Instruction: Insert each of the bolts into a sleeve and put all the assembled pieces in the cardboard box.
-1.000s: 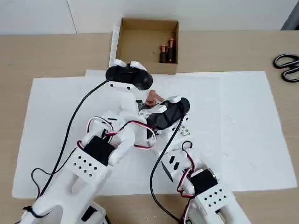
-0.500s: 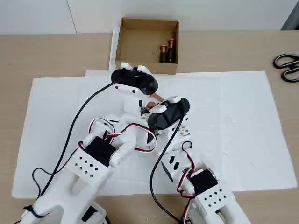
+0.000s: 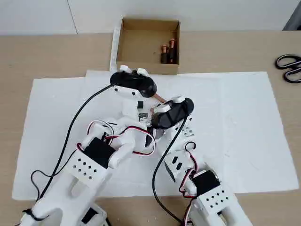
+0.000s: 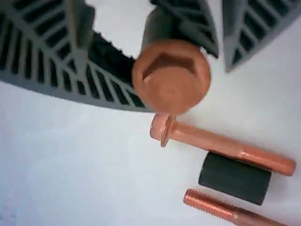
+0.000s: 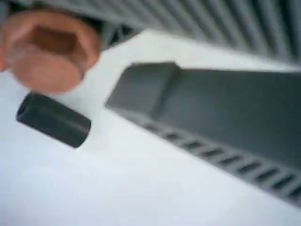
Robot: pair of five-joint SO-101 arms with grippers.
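— Where is the piece sitting right now?
— Between the two arms, over the white paper (image 3: 244, 117). The bolt head (image 4: 171, 75) is facing up at both wrist views, so its long axis is standing roughly upright. A dark sleeve (image 4: 157, 21) seems to be wrapping the shaft beneath it
— Is the left claw (image 3: 140, 101) gripping it, or the right claw (image 3: 157, 117)?
— I'm not managing to tell. Both are crowding over that one spot, and whether either is clenched on it or let go, I cannot say
— And the cardboard box (image 3: 141, 47)?
— It's lying on the far side, away from the arm bases and well apart from the piece. The left claw is hanging nearer to it, between the piece and the box's near wall. I'd judge that whichever arm is carrying will be needing to lift over that wall. Two finished pieces (image 3: 168, 52) are already standing against the box's right side
— Anything lying in the way?
— A loose bolt (image 4: 221, 148) is lying flat just beside the upright piece. A loose sleeve (image 4: 235, 178) is lying right against it, and a second bolt (image 4: 221, 209) is lying on the sleeve's other side. They're sitting close enough to get knocked. The scissors (image 3: 288, 66) are lying well off at the right edge of the table (image 3: 47, 52), bothering nobody
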